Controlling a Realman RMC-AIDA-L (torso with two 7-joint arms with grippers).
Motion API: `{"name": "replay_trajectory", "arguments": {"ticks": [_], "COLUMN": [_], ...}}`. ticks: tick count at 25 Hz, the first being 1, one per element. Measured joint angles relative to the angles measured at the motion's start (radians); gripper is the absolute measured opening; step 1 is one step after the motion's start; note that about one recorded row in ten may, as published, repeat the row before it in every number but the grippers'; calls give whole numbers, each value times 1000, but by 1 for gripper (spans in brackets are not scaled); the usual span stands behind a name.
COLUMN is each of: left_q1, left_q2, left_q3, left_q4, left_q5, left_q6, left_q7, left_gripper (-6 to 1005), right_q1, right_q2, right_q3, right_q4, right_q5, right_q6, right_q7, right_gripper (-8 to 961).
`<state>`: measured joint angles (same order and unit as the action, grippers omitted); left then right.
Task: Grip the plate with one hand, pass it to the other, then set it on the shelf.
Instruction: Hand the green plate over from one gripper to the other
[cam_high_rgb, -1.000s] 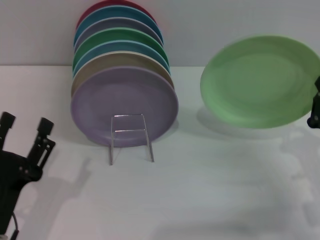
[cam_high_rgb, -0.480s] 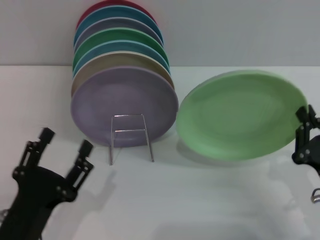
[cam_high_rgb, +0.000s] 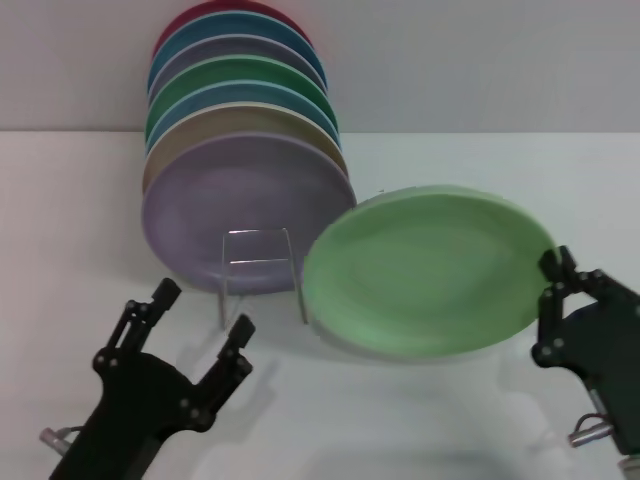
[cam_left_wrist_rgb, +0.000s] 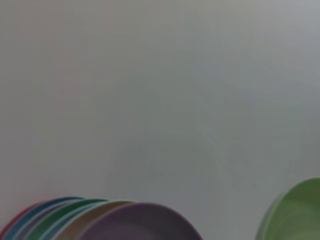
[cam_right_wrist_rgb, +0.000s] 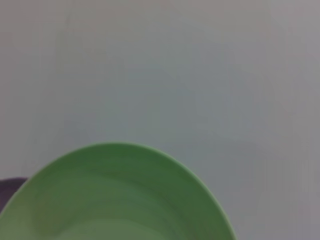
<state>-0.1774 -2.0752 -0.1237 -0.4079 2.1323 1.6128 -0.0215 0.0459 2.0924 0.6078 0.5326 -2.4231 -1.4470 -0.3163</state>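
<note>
Risk, head view: right tool (cam_high_rgb: 556, 262) pinches only the plate (cam_high_rgb: 430, 270) rim, plate airborne left of it, near the shelf (cam_high_rgb: 262, 275); slip likely. Left tool (cam_high_rgb: 205, 310) spread, short of the plate. Wrist views: held plate and racked plates; neither tool visible.

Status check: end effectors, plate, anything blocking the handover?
Right end effector shut on plate, held off the table. Left end effector open, short of the plate. Nothing between them.
</note>
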Motion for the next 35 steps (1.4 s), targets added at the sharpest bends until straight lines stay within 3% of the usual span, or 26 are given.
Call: {"name": "replay_trajectory", "arguments": {"ticks": [11,35], "left_q1": [-31,-74], "left_q2": [0,-3], "left_q3": [-3,-10], "left_q4": [-6,-8], "left_q5": [0,-2], "left_q6": [-76,-151], "left_q7": [0,0], "left_gripper": [830,829], "right_q1": [7,-18], "right_q2": [0,0], "right_q3": [-258,-369], "right_q4": [91,205], "right_q5": [262,344], "right_q6": [-15,-47], "right_q7": [-209,-561], "right_gripper": [19,18]}}
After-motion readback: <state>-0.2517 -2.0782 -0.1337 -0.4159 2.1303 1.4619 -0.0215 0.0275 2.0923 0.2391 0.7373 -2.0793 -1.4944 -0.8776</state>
